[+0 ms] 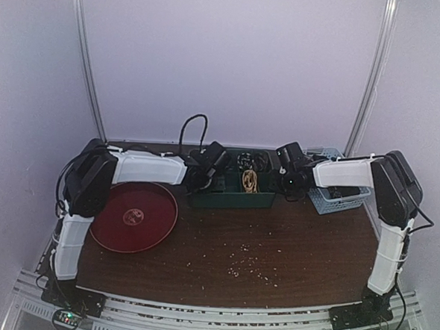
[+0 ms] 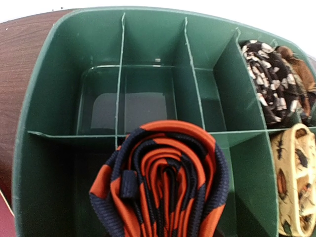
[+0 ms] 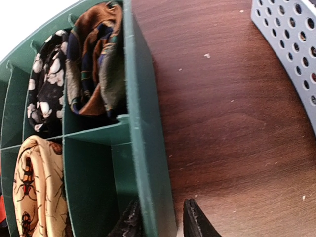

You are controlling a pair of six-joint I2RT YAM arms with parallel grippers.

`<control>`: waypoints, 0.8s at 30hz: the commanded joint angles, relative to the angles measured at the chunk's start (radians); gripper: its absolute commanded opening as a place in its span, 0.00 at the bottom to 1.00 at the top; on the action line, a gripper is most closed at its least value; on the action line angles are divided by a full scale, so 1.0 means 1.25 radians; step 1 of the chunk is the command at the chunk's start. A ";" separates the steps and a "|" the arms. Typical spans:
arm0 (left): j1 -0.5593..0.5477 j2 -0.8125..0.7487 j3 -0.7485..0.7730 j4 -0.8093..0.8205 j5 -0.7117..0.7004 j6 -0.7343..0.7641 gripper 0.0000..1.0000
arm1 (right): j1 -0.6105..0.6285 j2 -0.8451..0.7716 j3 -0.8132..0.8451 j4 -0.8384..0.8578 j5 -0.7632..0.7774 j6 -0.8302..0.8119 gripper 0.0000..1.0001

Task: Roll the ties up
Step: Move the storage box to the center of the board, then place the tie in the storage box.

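Tie [image 2: 163,182] — coiled, orange-red, navy stripes.

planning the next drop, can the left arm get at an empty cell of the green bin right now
Probably yes: the left gripper holds the rolled striped tie just over the green bin, and the cells near it look empty and uncovered. The other ties fill only the opposite end.

Both our arms reached forward, elbows bent outward, wrists turned inward, our left gripper [image 1: 210,178] clamped on the rolled striped tie [image 2: 163,182], our right gripper [image 3: 163,224] with jaws parted.
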 commanded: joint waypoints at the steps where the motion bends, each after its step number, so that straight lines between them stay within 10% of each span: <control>1: 0.002 0.050 0.024 -0.035 -0.039 -0.008 0.07 | 0.027 -0.006 -0.018 -0.014 -0.002 0.009 0.29; 10: -0.004 0.095 0.029 -0.046 -0.026 -0.018 0.09 | 0.039 -0.006 -0.027 -0.009 0.000 0.011 0.29; 24: -0.008 0.080 0.084 -0.126 -0.006 0.011 0.44 | 0.039 -0.030 -0.026 -0.012 0.008 0.005 0.29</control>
